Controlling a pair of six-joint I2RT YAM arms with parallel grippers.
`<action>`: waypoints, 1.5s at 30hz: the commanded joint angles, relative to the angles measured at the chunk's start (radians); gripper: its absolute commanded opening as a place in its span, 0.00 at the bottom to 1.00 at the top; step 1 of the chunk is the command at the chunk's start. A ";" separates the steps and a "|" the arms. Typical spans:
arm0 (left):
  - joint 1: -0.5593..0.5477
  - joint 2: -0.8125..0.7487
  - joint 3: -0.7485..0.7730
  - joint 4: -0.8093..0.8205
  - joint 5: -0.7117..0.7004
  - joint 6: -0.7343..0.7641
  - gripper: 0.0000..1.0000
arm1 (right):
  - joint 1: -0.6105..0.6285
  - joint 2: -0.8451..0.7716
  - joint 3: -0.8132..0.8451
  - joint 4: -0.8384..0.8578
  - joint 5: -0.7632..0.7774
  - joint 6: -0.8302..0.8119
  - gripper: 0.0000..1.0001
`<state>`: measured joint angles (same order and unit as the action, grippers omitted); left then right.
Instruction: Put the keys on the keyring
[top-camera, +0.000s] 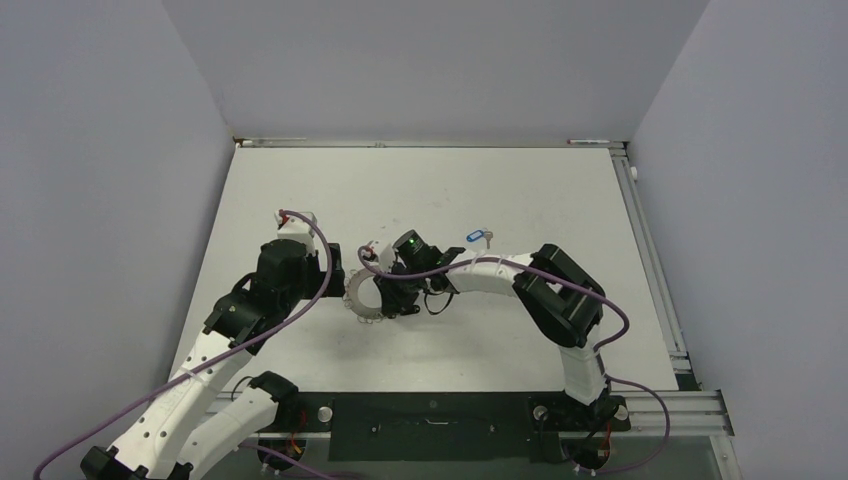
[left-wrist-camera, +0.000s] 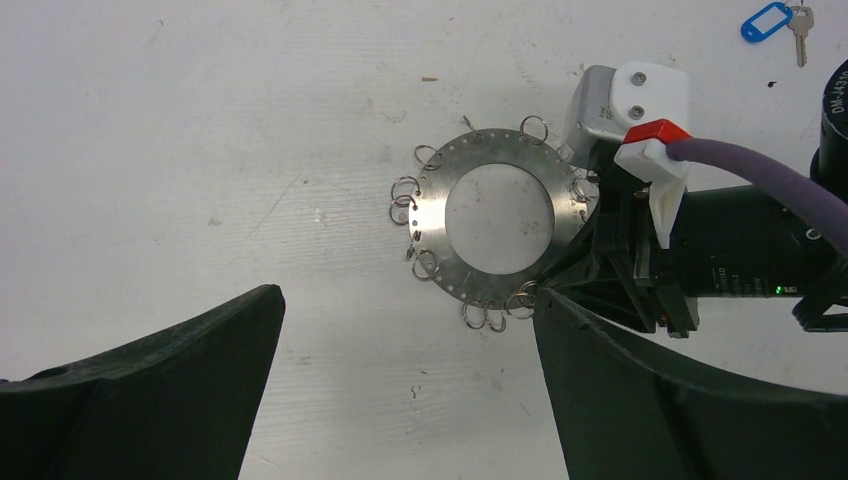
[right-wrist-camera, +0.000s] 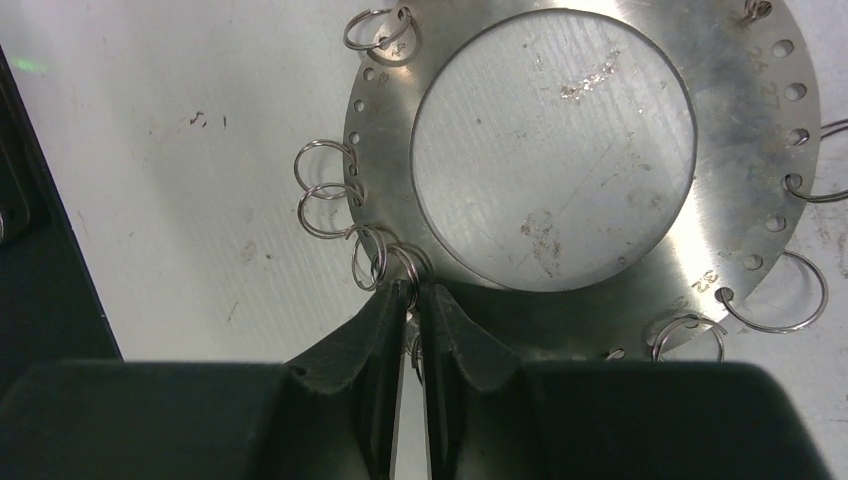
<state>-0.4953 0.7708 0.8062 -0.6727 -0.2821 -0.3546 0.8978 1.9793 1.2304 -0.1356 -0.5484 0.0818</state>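
The keyring (top-camera: 351, 297) lies flat on the white table, a grey metal ring with wire loops round its rim; it also shows in the left wrist view (left-wrist-camera: 432, 215) and the right wrist view (right-wrist-camera: 745, 150). My right gripper (right-wrist-camera: 414, 288) is nearly shut at the ring's rim, with a small wire loop between its fingertips; it also shows in the top view (top-camera: 392, 300). My left gripper (left-wrist-camera: 405, 295) is open and empty, well above the table. The blue-tagged key (top-camera: 478, 237) lies apart behind the right arm and also shows in the left wrist view (left-wrist-camera: 768, 20). The black-headed key is not visible.
The right arm's wrist with its white camera mount and purple cable (left-wrist-camera: 650, 120) lies over the ring's right side. Grey walls enclose the table (top-camera: 500, 190) on three sides.
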 joint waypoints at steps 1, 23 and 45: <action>0.004 -0.005 -0.001 0.036 0.005 0.011 0.93 | -0.027 -0.009 0.020 0.028 -0.060 -0.011 0.14; 0.004 -0.001 -0.001 0.035 0.004 0.013 0.93 | -0.059 0.003 -0.014 0.128 -0.178 0.062 0.29; 0.004 -0.005 -0.001 0.037 0.006 0.014 0.93 | -0.055 0.056 -0.007 0.154 -0.261 0.086 0.27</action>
<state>-0.4953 0.7708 0.8062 -0.6727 -0.2821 -0.3542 0.8326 2.0239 1.2129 -0.0311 -0.7582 0.1658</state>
